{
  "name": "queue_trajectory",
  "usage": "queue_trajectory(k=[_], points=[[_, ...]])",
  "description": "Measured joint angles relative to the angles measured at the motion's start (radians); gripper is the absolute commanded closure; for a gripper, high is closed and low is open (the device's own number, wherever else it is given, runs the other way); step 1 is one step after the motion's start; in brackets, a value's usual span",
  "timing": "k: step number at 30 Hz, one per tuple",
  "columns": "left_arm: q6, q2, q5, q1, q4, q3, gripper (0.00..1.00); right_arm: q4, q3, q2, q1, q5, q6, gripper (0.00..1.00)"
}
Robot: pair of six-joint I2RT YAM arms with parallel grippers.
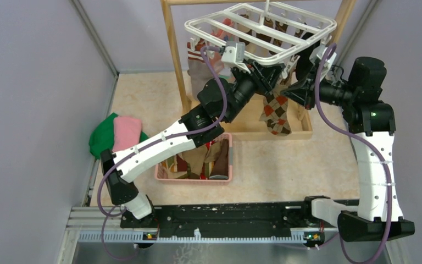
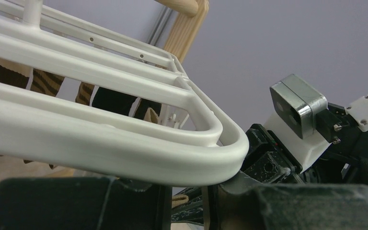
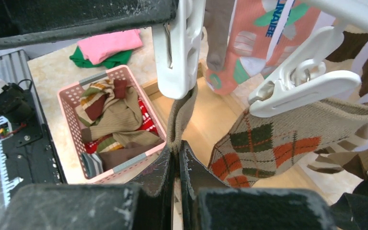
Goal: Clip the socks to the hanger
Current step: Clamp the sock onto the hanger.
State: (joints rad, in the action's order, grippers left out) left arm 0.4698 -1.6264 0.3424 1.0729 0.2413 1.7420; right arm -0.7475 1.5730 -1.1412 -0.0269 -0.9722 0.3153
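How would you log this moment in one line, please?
stage: clipping argyle sock | right end effector: shut on sock cuff under white clip | left end effector: at hanger rim, grip unclear

Pink basket [image 1: 198, 180] near folded cloths [image 1: 118, 132], wooden stand [image 1: 175, 55]

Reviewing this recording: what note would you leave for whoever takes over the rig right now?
Right gripper: shut on the cuff of the argyle sock, just below a clip that pinches that cuff.
Left gripper: up at the corner of the hanger, by that clip; whether it grips anything cannot be told.
Done: a second clip appears to hold the sock's other side; other socks already hang.
Left: confirm the clip holds, let go, then hang the remaining socks from the pink basket.
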Motion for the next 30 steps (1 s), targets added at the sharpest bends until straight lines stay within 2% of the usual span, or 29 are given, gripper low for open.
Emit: queue_trajectory(k=[16,30], points=[[0.018,0.007,-0.044,-0.018,0.028,-0.015,1.0,0.074,0.039,-0.023,0.032,-0.143,-0.11,1.0],[0.031,0.008,-0.064,-0.023,0.04,-0.019,1.0,0.187,0.039,-0.037,0.069,-0.186,-0.237,1.0]])
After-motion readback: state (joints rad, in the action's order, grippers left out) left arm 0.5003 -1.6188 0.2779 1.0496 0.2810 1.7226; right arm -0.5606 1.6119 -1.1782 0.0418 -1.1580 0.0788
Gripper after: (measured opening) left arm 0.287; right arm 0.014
